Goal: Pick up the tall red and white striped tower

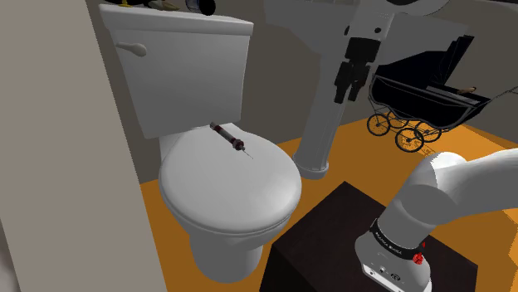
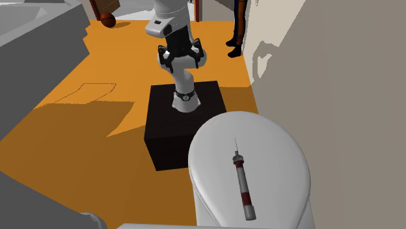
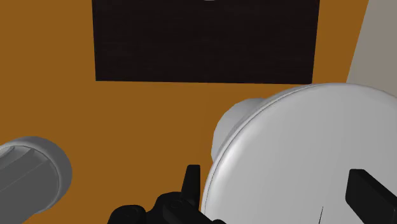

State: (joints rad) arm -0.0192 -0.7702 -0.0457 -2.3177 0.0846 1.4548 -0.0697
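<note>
Nearest is the black stand (image 1: pixel 332 224) on the orange floor (image 1: pixel 353 162). Beside it is a white toilet with its lid (image 1: pixel 224 187) closed. The red and white striped tower (image 1: pixel 228 138) lies flat near the lid's back edge, with its spire pointing toward the middle. High above, the gripper (image 1: pixel 350 91) hangs with its fingers (image 3: pixel 191 181) spread apart, grasping nothing. Farthest off stands a black pram (image 1: pixel 423 95).

The shoulder camera sits beside the stand (image 1: pixel 332 240), which shows at 5 o'clock, and looks down from close on the toilet lid (image 1: pixel 228 187), toward 7 o'clock. The second exterior camera faces back from above the tank, with the lid at 5 o'clock. Both share lid, stand and striped tower (image 1: pixel 228 138). The wrist camera looks straight down: stand at 12 o'clock, lid at 4.
</note>
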